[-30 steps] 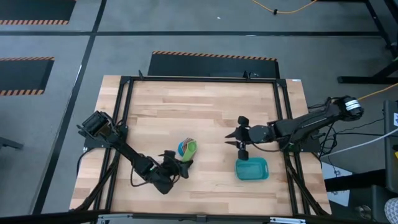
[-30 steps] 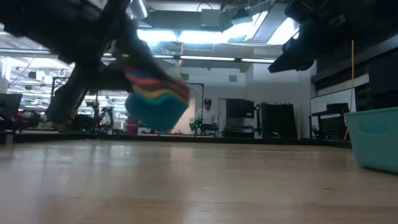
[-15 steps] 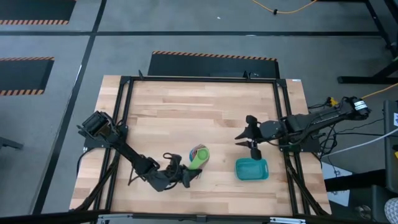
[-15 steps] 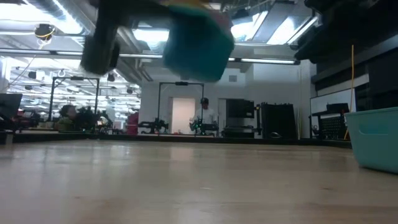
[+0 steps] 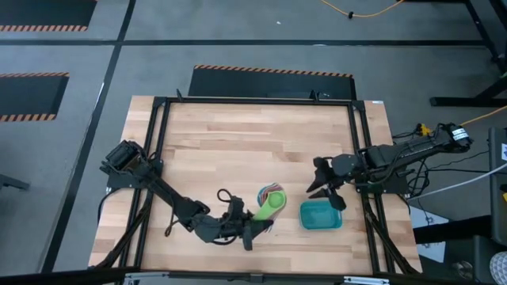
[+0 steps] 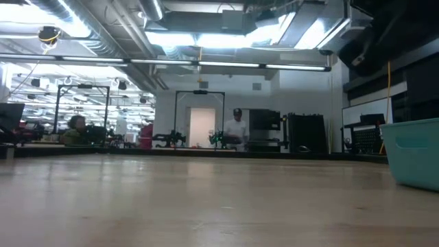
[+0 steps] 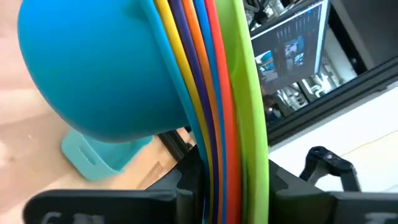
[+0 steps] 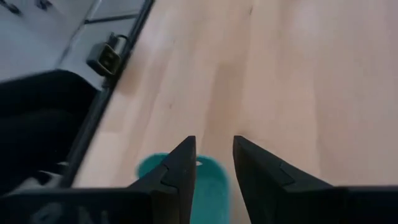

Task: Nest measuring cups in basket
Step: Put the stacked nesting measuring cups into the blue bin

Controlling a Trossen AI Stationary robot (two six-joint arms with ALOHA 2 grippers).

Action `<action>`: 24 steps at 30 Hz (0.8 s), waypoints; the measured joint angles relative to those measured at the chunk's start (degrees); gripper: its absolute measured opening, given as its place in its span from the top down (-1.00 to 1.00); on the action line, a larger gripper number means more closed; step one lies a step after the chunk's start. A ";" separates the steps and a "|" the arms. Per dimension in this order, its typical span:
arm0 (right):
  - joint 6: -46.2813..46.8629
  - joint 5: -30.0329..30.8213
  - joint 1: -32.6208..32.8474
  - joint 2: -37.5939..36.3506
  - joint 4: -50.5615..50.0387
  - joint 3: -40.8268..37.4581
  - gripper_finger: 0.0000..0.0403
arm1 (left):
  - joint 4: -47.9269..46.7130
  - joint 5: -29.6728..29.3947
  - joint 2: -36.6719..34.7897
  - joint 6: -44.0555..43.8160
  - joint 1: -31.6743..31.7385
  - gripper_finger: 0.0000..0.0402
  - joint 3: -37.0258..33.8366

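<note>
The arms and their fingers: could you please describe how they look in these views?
Both arms are dark, slim and jointed, with black cables looping along them. The left gripper and right gripper are black too. In the right wrist view the fingers are flat dark blades tapering to pointed tips. No markings are legible.

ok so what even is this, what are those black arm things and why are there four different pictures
It is a two-armed robot at a wooden table. One camera looks straight down, one sits level with the tabletop, and one rides on each wrist. The left gripper, near the table's front edge, is shut on the handles of a nested stack of measuring cups, light blue outermost and green innermost, lifted off the wood. Its wrist camera shows that stack up close. The right gripper holds nothing, its fingers a little apart, above the table beside the teal basket, which looks empty. The job is putting the cups in that basket.
</note>
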 joint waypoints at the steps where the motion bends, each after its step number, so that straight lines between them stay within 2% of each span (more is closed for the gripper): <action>1: 1.41 -0.70 0.00 0.00 0.04 0.00 0.44 | -0.73 0.07 0.00 0.62 0.22 0.67 0.58; 10: 12.20 -1.53 0.04 0.02 1.41 0.00 0.44 | -2.31 0.49 0.00 7.20 3.18 0.67 2.65; 17: 12.72 -1.76 0.04 0.02 3.99 0.00 0.44 | -3.19 1.58 0.00 7.88 5.21 0.67 2.67; 24: 14.03 -5.84 0.07 0.03 6.09 0.00 0.44 | -5.86 1.77 0.00 7.88 5.53 0.67 2.68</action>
